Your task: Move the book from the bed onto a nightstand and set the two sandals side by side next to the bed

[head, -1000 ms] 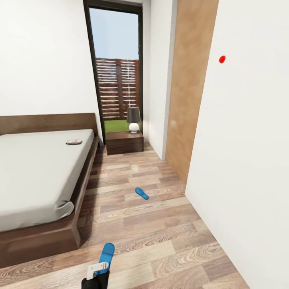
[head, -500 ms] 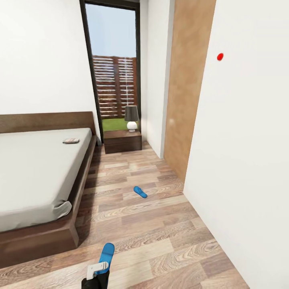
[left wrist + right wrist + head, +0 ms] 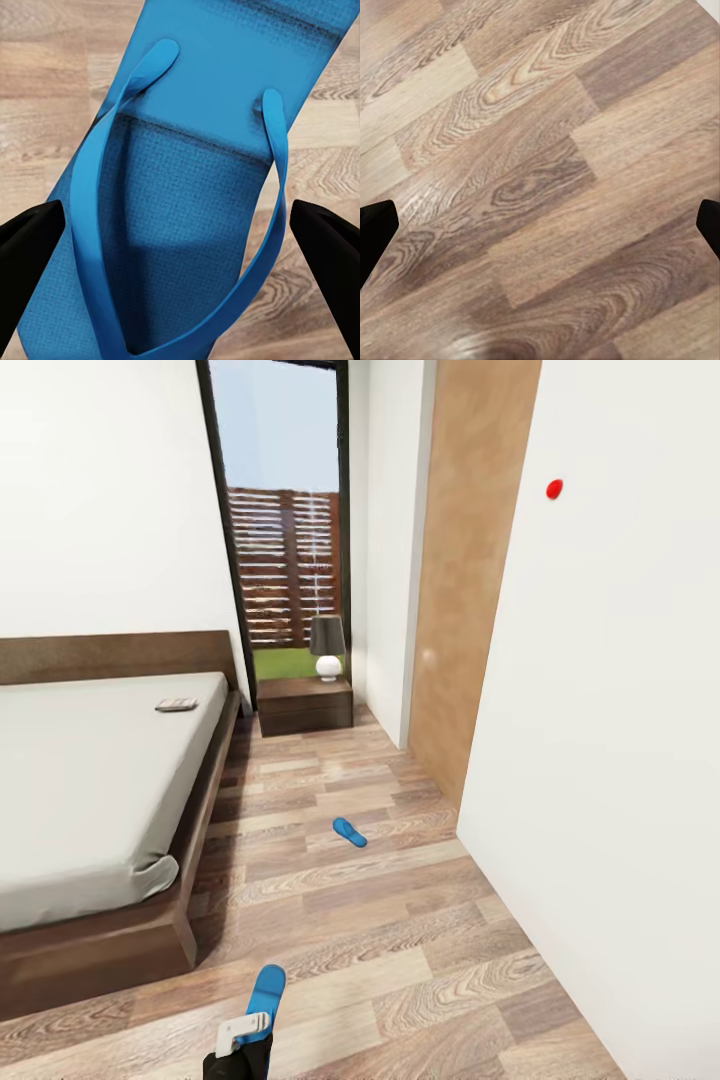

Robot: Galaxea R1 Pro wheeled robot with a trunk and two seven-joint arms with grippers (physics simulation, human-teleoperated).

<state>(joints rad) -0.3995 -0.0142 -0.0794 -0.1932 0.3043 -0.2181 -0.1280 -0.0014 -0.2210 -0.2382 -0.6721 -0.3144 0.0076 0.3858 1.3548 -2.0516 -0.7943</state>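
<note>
One bright blue sandal (image 3: pixel 265 992) sticks out from my left gripper (image 3: pixel 243 1038) at the bottom of the head view, held above the plank floor. In the left wrist view this sandal (image 3: pixel 187 172) spans the gap between the black fingers (image 3: pixel 26 251), strap side up, and the left gripper (image 3: pixel 180 255) is shut on it. The other sandal (image 3: pixel 350 832) lies on the floor to the right of the bed (image 3: pixel 90 780). The book (image 3: pixel 176 705) rests on the mattress near the headboard. A nightstand (image 3: pixel 305 708) stands beside the bed's head. My right gripper (image 3: pixel 540 225) is open over bare floor.
A lamp (image 3: pixel 327 647) stands on the nightstand, in front of a tall black-framed window (image 3: pixel 285 510). A white wall (image 3: pixel 600 710) with a red dot (image 3: pixel 554 488) and a wooden panel (image 3: pixel 465 580) bound the aisle on the right.
The whole head view has shifted slightly, so the camera has moved. The sandal stays in my left gripper; the floor sandal and book have not moved.
</note>
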